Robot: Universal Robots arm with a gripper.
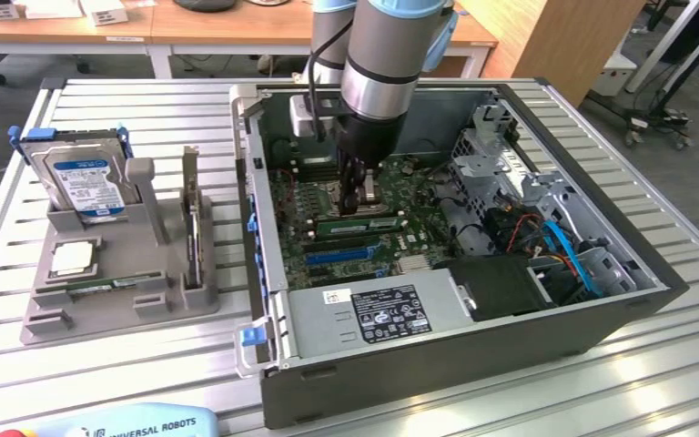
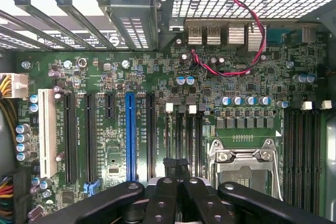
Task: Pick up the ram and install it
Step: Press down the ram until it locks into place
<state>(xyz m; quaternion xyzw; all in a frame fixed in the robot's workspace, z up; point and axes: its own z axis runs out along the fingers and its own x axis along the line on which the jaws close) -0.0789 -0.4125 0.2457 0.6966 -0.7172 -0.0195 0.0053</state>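
The black robot hand [image 1: 352, 205] was down inside the open dark-grey computer case [image 1: 447, 382], in the centre of the exterior view, with its fingers clenched together. In the wrist view the hand [image 2: 176, 165] was poised over the green motherboard [image 2: 105, 77], beside the silver processor socket [image 2: 244, 166]. The ram [image 1: 356, 221], a long narrow green circuit-board stick, lay directly beneath the fingertips among the memory slots, just below centre of the exterior view. Whether the fingers were gripping it or only pressing on its upper edge could not be made out. The pick-up looked done and the stick had reached the slot area. It could not be told whether the stick was fully seated with the slot clips latched, so the install looked late but unconfirmed. At the exterior view's left, the grey moulded holder [image 1: 106, 314] on the slatted metal worktop [image 1: 143, 382] held the silver hard drive [image 1: 83, 177] and the small square processor chip [image 1: 73, 258].
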